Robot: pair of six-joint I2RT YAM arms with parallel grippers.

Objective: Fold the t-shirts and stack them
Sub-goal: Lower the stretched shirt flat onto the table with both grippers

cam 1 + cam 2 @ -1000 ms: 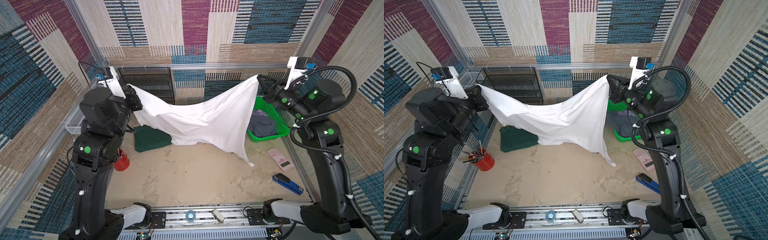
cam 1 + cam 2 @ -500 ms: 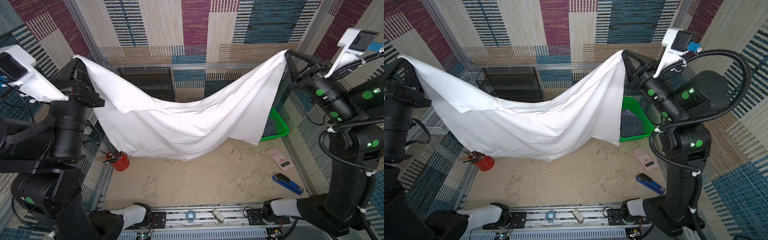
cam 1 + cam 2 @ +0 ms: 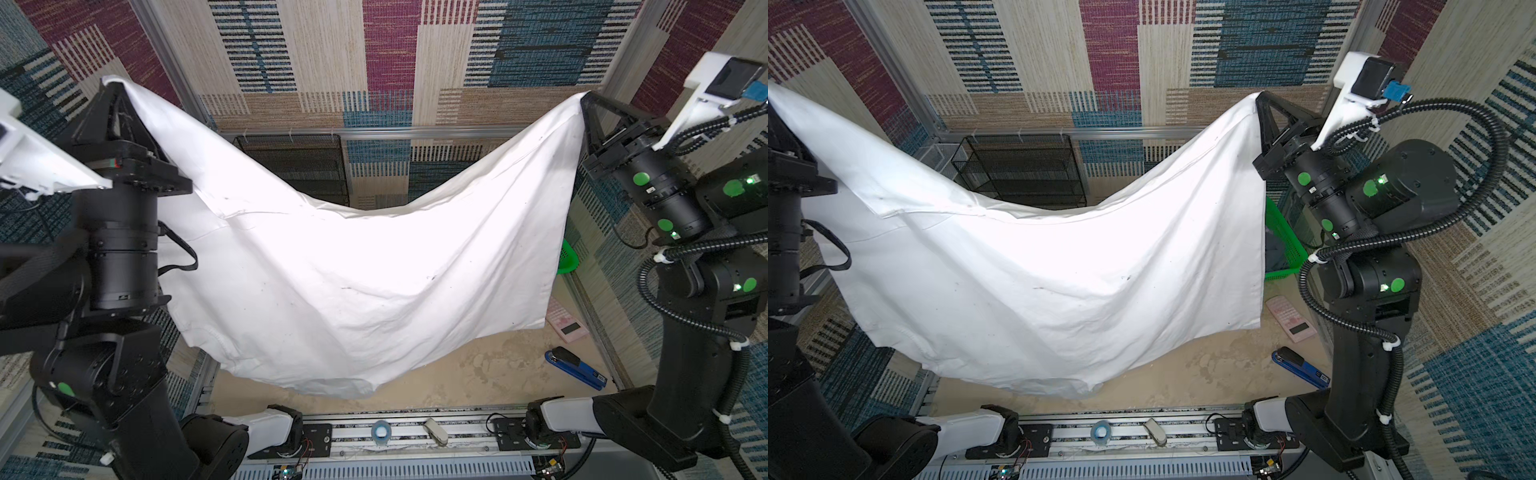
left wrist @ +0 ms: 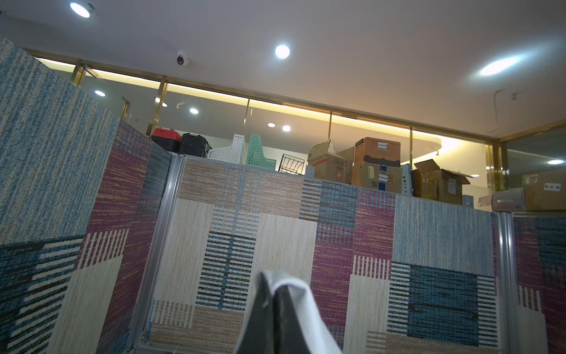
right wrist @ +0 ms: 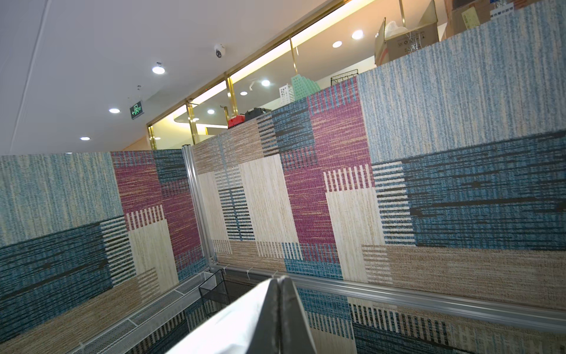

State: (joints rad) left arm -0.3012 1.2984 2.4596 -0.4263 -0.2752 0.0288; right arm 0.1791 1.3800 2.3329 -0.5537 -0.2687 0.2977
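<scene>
Both top views: white t-shirt (image 3: pixel 353 282) hangs spread in air above table (image 3: pixel 478 374), sagging mid-span. Left end effector (image 3: pixel 111 82) and right end effector (image 3: pixel 584 97) each pinch a top corner. Step: spreading before fold. Next, likely: lower it flat, taut, onto table.

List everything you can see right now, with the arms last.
white t-shirt: one, white, spread in the air between both grippers, sagging in the middle
mesh basket: one, green, right rear, partly behind the shirt
grey cloth: one, dark grey, in the basket, mostly hidden
wire rack: one, black, back wall
pink device: one, pink, table's right edge
stapler: one, blue and black, right front
tape roll: one, pale blue, front rail
table: one, sandy
left gripper: black, shut on a shirt corner
right gripper: black, shut on the other corner
</scene>
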